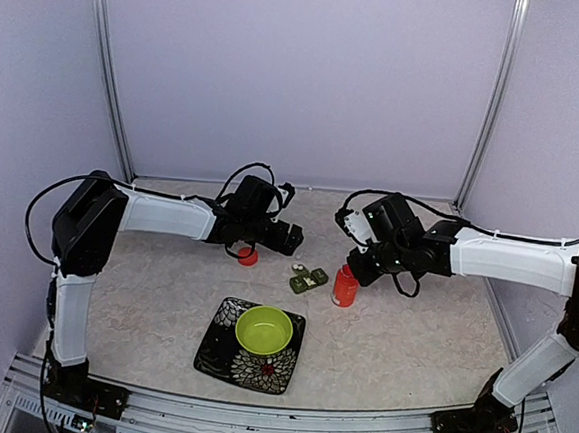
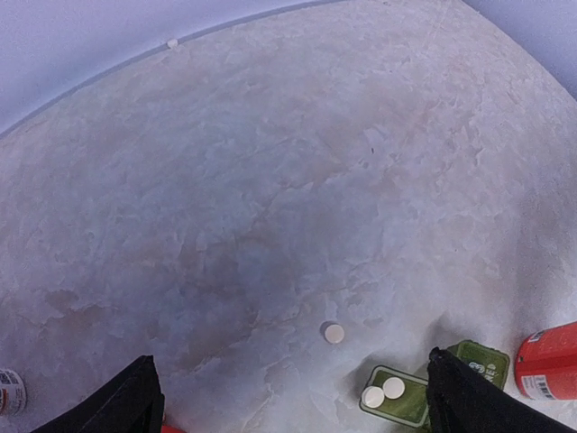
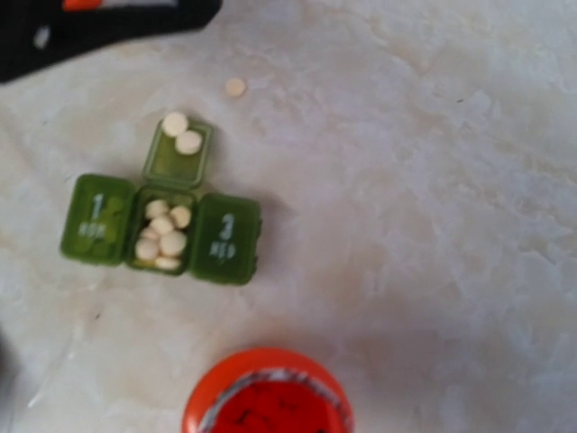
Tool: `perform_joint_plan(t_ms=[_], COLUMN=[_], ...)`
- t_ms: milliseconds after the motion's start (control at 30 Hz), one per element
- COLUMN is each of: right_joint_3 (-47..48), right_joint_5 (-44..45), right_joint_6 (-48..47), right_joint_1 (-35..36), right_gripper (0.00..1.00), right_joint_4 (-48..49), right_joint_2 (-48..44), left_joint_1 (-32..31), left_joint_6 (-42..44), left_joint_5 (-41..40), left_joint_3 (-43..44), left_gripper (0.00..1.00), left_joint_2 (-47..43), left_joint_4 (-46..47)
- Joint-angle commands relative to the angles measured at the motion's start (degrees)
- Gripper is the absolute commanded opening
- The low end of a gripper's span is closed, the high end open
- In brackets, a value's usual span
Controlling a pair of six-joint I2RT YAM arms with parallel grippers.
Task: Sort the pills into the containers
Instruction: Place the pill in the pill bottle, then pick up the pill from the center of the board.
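pill lies just ahead of wide-open left claw, beside pillbox; right claw, shut, hangs farther off.

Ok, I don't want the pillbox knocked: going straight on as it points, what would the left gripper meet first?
Probably the table, at about the loose white pill lying ahead between the left gripper's open fingers. The green pillbox sits by one finger, to the side; depth is unclear.
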Motion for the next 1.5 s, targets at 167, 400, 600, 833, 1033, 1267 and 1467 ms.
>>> perform_joint_plan(t_ms=[167,400,600,833,1033,1267,1467], right_joint_3=[1.9,1.8,1.5,1.1,-0.3,-1.3,-1.3], right_joint_5=[-1.5,-2.0,-2.5,-2.2,-2.3,-1.2,-0.9], right_joint_6=[-1.0,-0.9,-0.3,1.5,2.3,2.5,2.5], right_joint_1=[-1.6,-1.6,-1.7,-1.6,-1.6,-1.7,-1.7], right_gripper=[0.13,0.20,0.26,0.28,0.29,0.29,0.30], right_joint_4=[3.1,3.1,3.1,2.4,1.9,1.5,1.4], right_joint_2=[3.1,2.6,2.6,-0.1,-3.5,-5.4,-5.5], left_joint_1=[1.6,1.9,1.9,1.8,0.7,-1.2,-1.8], left_joint_6=[1.8,1.9,1.7,3.0,5.1,6.6,7.0], left_joint_5=[5.1,6.7,7.3,6.4,2.6,-0.1,-0.1], left_joint_3=[6.0,8.2,9.8,14.9,19.4,19.5,19.6], left_gripper=[0.99,0.99,0.94,0.79,0.71,0.64,0.58], left_joint_2=[6.3,8.5,10.1,13.8,17.1,17.8,18.6], left_joint_4=[-1.7,-3.1,-4.8,-8.8,-12.1,-13.4,-13.6])
